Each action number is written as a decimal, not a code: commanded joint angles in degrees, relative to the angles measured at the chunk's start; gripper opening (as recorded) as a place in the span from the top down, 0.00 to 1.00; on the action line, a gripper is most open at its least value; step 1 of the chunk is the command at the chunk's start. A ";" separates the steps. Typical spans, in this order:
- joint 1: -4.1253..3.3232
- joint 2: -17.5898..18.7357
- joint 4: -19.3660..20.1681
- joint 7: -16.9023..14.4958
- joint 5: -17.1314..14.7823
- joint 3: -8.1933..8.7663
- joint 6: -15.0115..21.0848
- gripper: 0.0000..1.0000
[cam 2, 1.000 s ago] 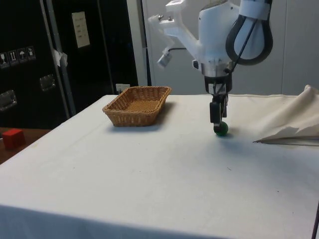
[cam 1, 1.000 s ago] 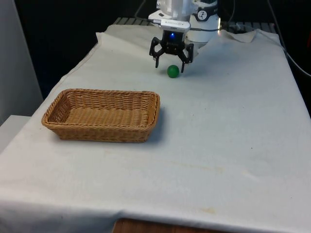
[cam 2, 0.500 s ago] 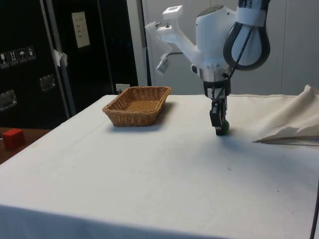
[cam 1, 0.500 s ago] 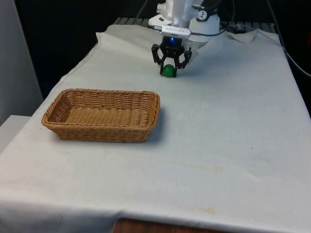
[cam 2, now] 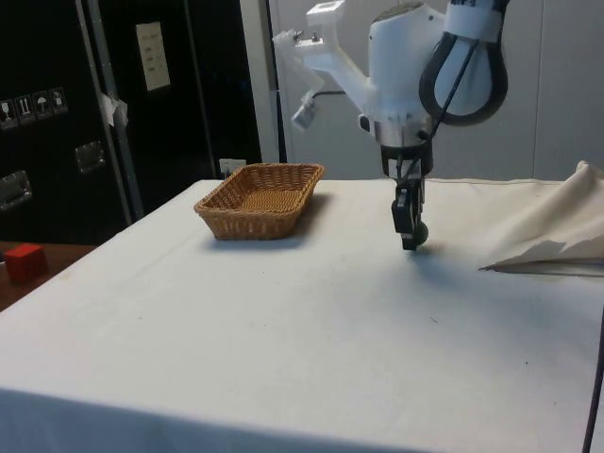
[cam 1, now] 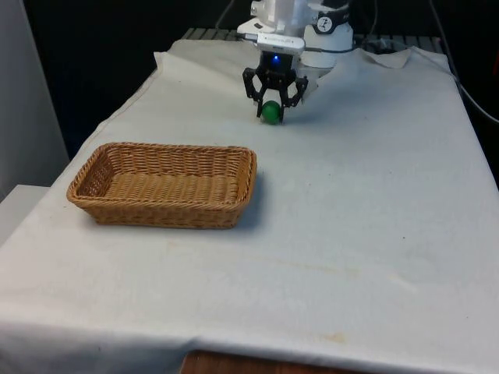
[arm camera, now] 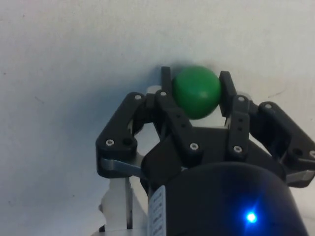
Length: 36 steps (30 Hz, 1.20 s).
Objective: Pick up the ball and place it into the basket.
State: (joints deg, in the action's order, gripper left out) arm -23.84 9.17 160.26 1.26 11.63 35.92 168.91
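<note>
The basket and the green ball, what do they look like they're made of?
The basket looks like woven wicker or rattan: tan strands in a visible weave, matte. The green ball, held in the gripper, looks smooth and even in colour with a soft sheen, likely plastic or rubber; the pictures can't settle which.

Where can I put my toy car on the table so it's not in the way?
Most of the white cloth is bare: the wide stretch on the front view's right of the basket, and the strip along the near edge. It is crowded only at the far end, where the gripper is shut on the green ball.
</note>
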 commanded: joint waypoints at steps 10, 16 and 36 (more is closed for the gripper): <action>0.06 -6.88 -1.15 -1.72 1.15 1.09 -6.88 1.00; 0.11 -10.03 -2.29 -2.98 0.80 0.80 -10.54 1.00; -0.57 -16.33 -9.00 -6.25 -0.86 0.06 -21.66 1.00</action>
State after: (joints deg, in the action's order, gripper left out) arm -24.12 -6.36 152.06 -4.24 11.63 36.04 149.20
